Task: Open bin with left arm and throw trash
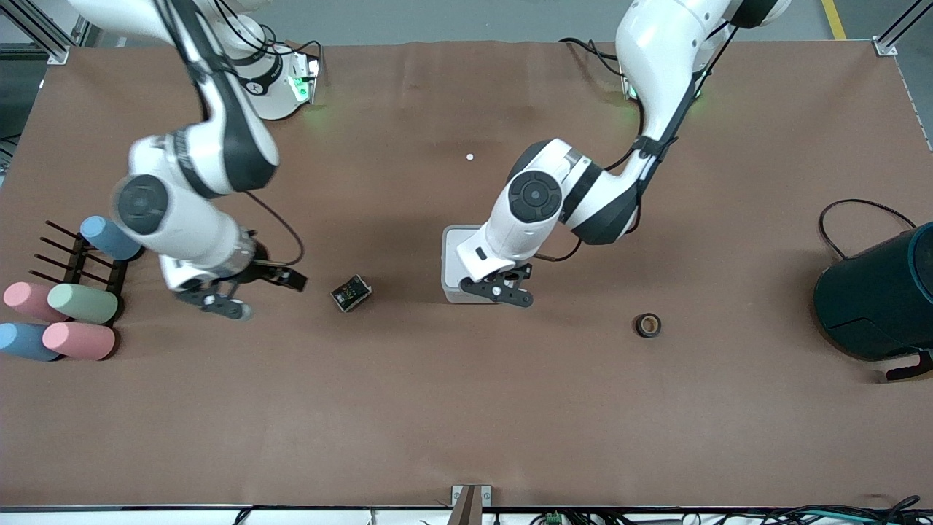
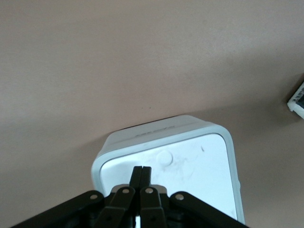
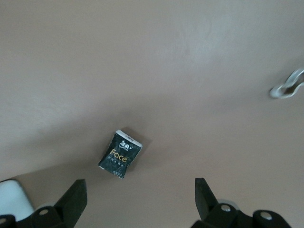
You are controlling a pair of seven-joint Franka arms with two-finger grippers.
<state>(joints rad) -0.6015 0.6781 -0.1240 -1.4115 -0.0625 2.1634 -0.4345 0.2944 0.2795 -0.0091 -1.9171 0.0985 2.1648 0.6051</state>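
The bin is a small white square box with its flat lid lying down. My left gripper is shut with nothing between its fingers, low over the lid at the bin's edge nearer the front camera. A black shiny wrapper lies on the table between the bin and my right gripper, which hangs open and empty over the table. A little black tape ring lies toward the left arm's end. A pale band loop shows in the right wrist view.
A large dark teal round container with a black cable lies at the left arm's end. Pastel cylinders and a black rack sit at the right arm's end. A tiny white speck lies farther from the front camera than the bin.
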